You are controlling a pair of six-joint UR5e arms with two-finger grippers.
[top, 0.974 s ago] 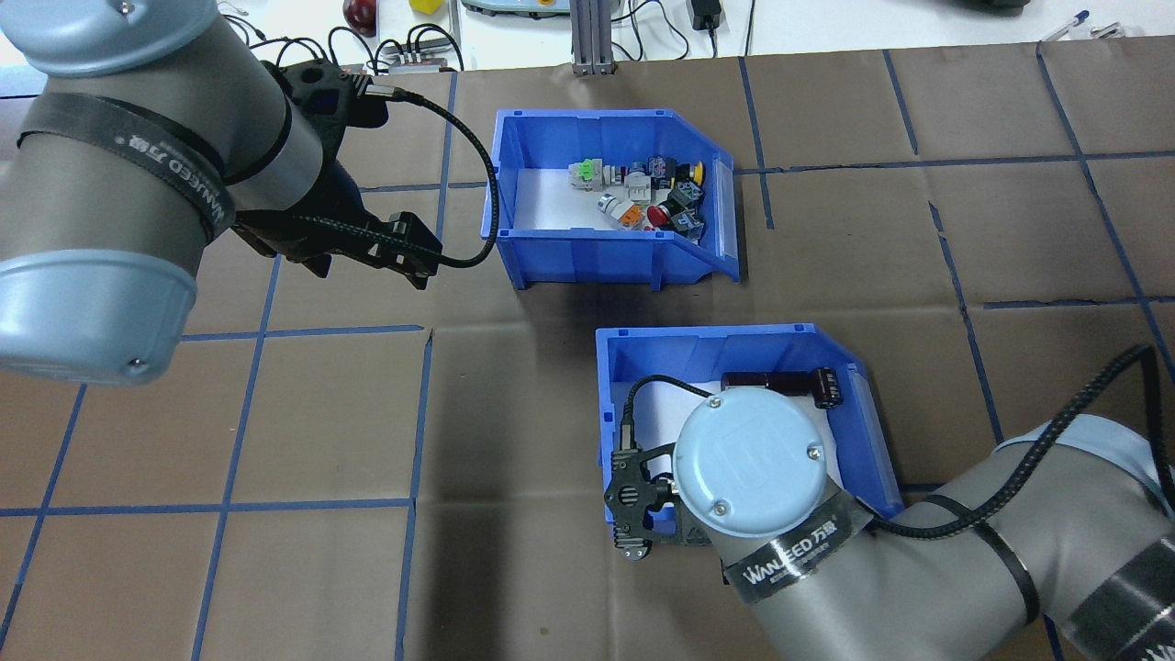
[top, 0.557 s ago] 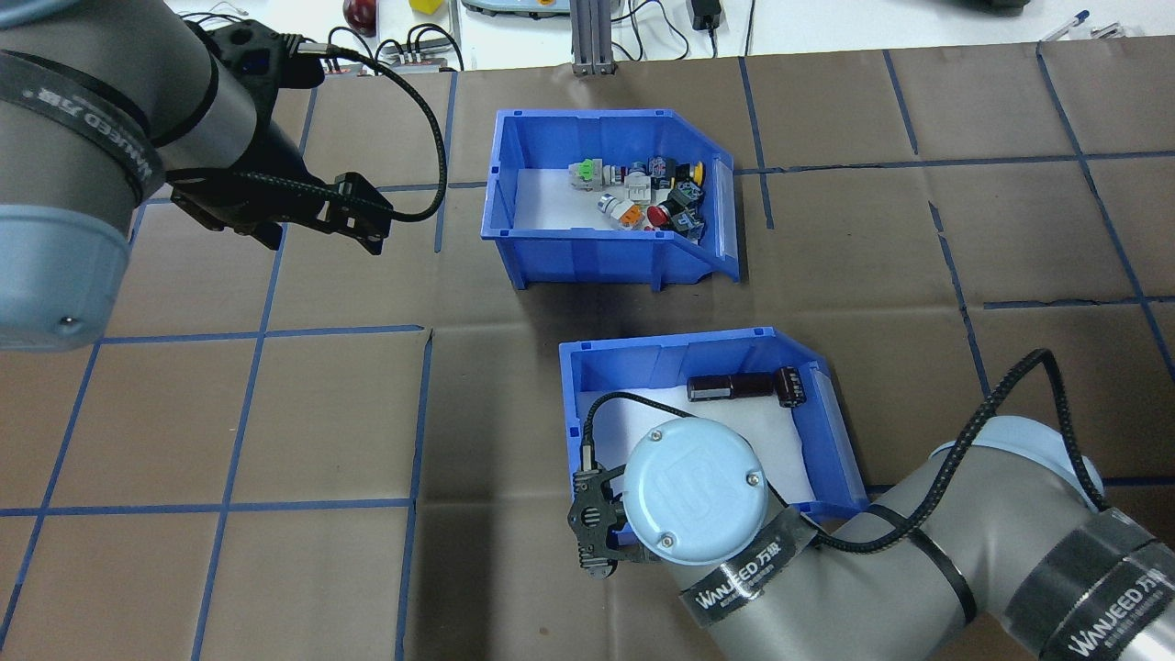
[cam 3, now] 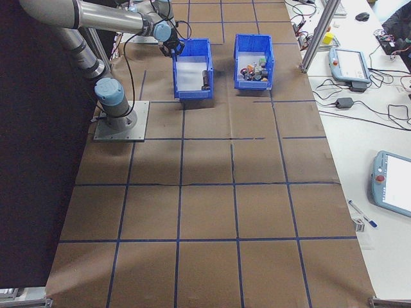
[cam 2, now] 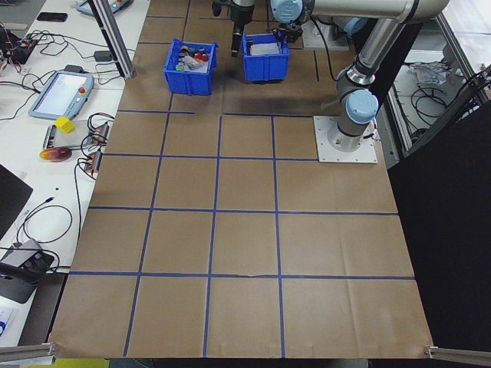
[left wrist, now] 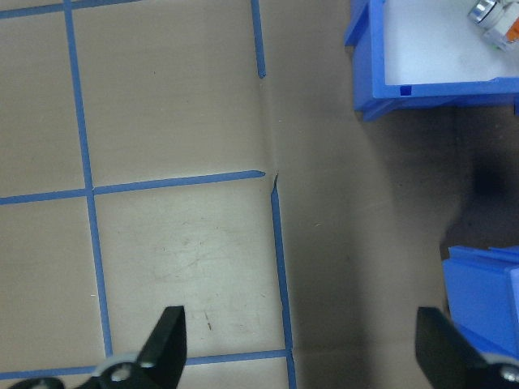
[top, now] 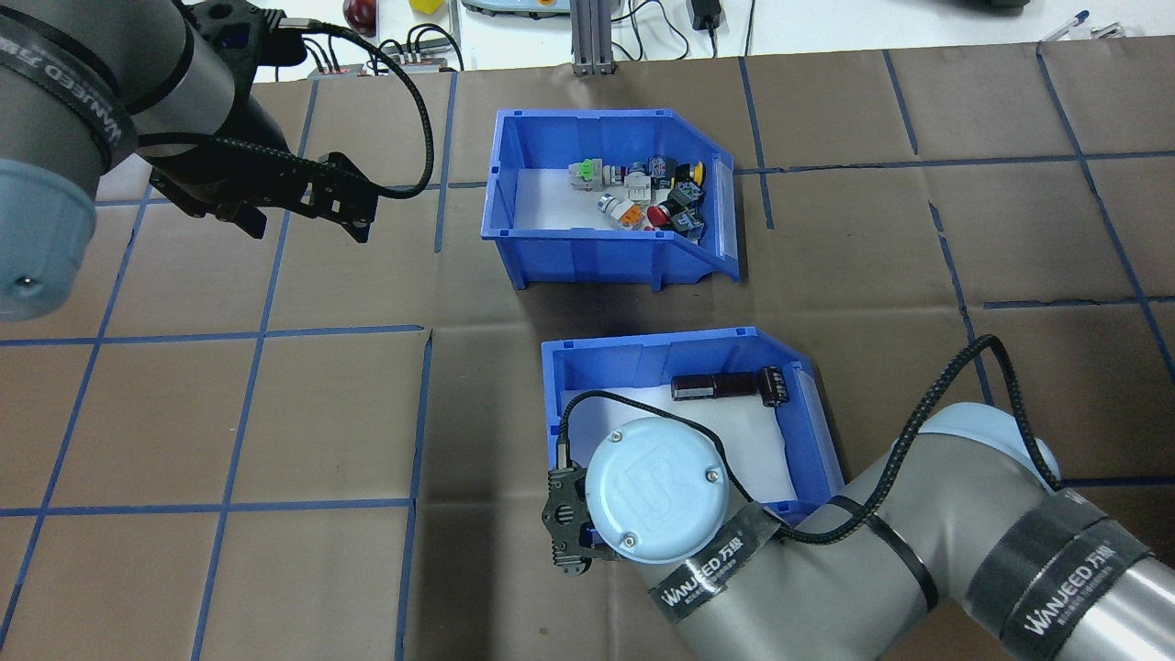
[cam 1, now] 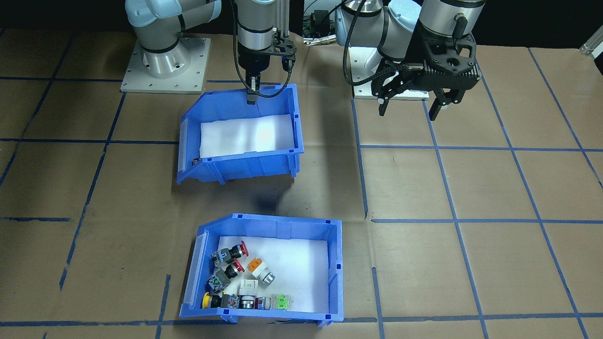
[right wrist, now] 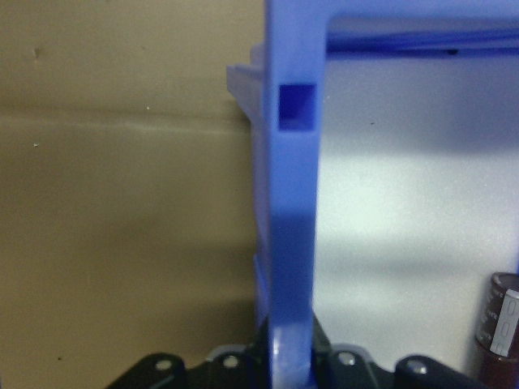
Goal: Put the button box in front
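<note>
Button box (top: 610, 211) is sitting at the far side of the table, its capped switches (top: 647, 193) bunched toward the sloped open end, while the other blue bin (top: 688, 418) lies nearer my base. On the left, my left gripper (top: 303, 207) is hanging over bare paper beside the button box, jaws spread wide and carrying nothing, wrist angled downward. On the right, my right gripper (cam 1: 253, 94) is pinching the near wall of the other bin, I judge to drag it aside, forearm reaching low across the table.
</note>
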